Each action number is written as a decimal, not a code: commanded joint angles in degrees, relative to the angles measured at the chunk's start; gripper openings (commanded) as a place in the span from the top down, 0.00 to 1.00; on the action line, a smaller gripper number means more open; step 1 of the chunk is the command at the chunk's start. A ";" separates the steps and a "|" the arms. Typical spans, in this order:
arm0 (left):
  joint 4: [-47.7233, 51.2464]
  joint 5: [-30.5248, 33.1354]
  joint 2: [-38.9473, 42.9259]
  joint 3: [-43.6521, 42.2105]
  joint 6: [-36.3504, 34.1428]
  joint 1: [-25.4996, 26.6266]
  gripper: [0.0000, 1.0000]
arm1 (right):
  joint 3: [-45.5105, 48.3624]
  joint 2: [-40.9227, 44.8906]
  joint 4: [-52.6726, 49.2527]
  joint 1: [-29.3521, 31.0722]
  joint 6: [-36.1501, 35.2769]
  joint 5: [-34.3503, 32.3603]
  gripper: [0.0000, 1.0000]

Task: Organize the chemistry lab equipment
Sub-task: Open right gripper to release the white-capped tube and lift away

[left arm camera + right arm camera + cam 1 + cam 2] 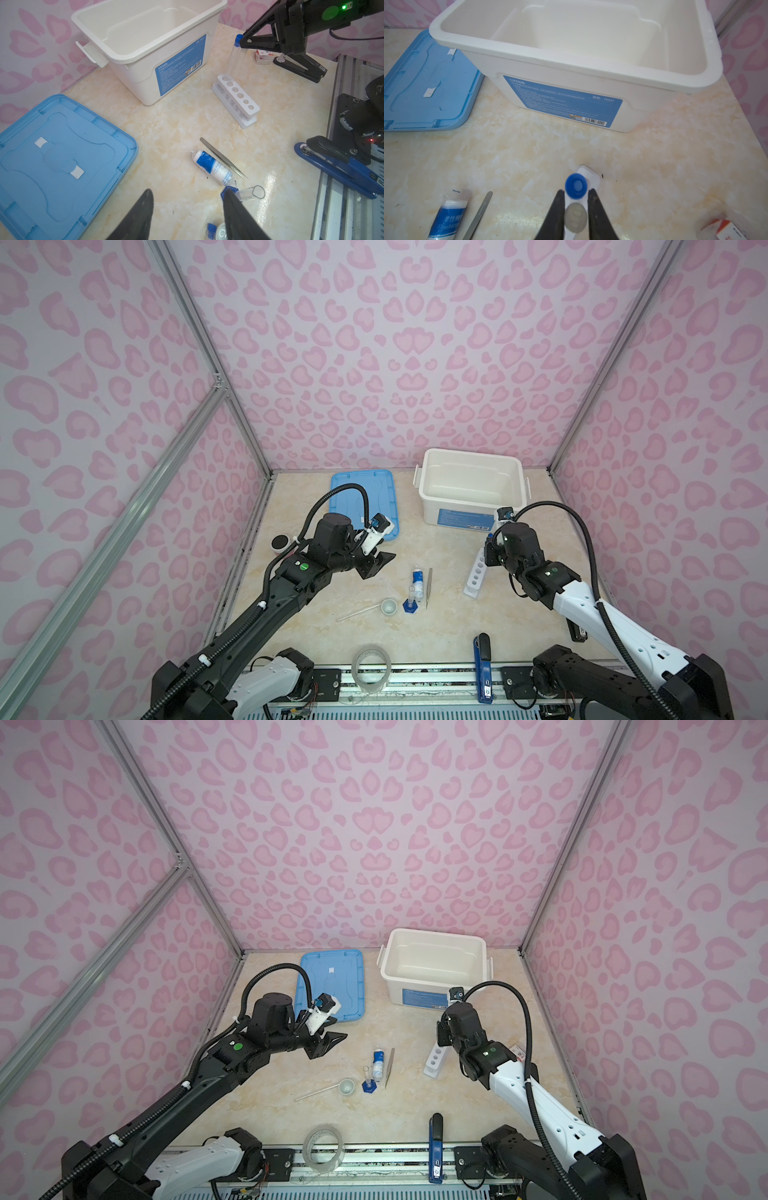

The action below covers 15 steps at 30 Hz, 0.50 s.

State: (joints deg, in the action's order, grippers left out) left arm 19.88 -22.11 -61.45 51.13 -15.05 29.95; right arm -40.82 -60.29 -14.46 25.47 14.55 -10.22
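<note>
A white rack (476,576) lies on the table at the right. A clear blue-capped test tube (576,185) stands in its far end hole. My right gripper (576,191) flanks the cap, jaws slightly apart with thin gaps on both sides. My left gripper (187,191) hovers open and empty over the table's left middle. Between the arms lie the blue-labelled bottle (417,581), metal tweezers (429,587), blue-based cylinder (410,600), small white dish (389,606) and another test tube (359,611) lying flat.
An open white bin (471,489) stands at the back right, its blue lid (363,502) flat at the back left. A tape roll (371,668) and blue stapler (483,668) sit at the front edge. A black stapler (577,632) lies under the right arm.
</note>
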 commanded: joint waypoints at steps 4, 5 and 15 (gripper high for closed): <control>0.58 -0.61 0.68 0.41 -0.34 -0.07 0.44 | 0.44 -0.18 0.06 -0.03 0.23 0.64 0.79; 0.69 -0.63 0.64 0.54 -0.42 -0.07 0.43 | 0.14 -0.18 -0.04 0.07 0.15 0.72 0.79; 1.79 0.21 -0.61 0.28 -1.15 -0.07 0.44 | -2.93 -0.57 -1.99 0.01 -1.30 1.08 0.79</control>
State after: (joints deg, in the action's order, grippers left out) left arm 21.17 -22.04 -61.43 51.42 -15.29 29.95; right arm -42.81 -60.64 -15.40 25.47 14.31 -8.95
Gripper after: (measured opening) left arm 0.564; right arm 0.209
